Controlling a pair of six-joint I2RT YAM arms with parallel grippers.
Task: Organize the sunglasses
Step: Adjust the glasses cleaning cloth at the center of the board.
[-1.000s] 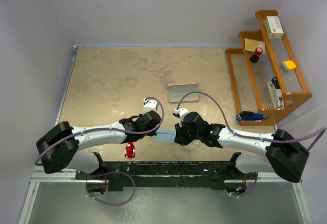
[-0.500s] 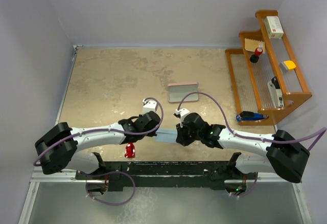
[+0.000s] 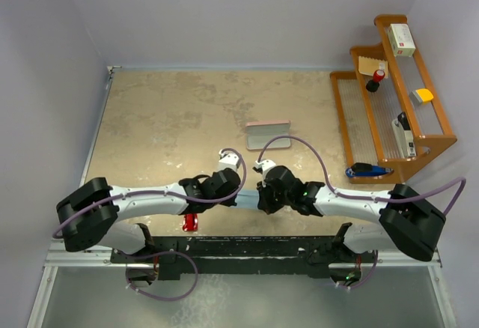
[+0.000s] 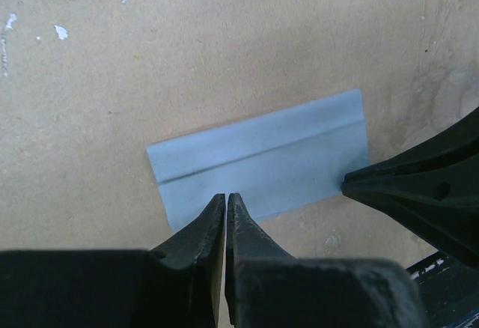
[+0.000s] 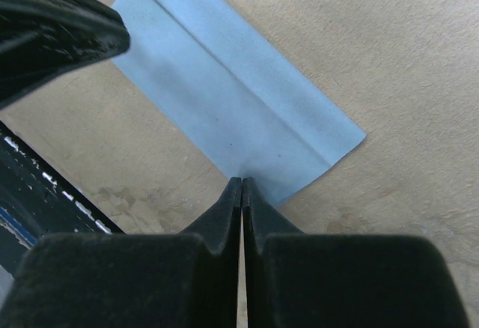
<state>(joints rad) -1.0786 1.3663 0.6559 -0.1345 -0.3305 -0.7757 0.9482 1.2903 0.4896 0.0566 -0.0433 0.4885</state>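
The red sunglasses (image 3: 191, 222) lie near the table's front edge, partly under my left arm. The pink case (image 3: 267, 134) lies mid-table, beyond both grippers. A light blue cloth (image 4: 262, 159) lies folded flat between the grippers; it also shows in the right wrist view (image 5: 239, 103). My left gripper (image 4: 226, 197) is shut, with its tips on the cloth's near edge. My right gripper (image 5: 242, 181) is shut on the cloth's near edge by a corner. In the top view the left gripper (image 3: 239, 194) and the right gripper (image 3: 259, 198) almost meet over the cloth (image 3: 248, 198).
A wooden stepped rack (image 3: 435, 142) stands at the right with small items on its shelves and a blue item (image 3: 367, 169) at its foot. The black frame rail (image 3: 239, 247) runs along the table's front edge just behind the grippers.
My left gripper has moved right, toward the right gripper, and now covers more of the cloth and part of the sunglasses. The right gripper has shifted slightly.
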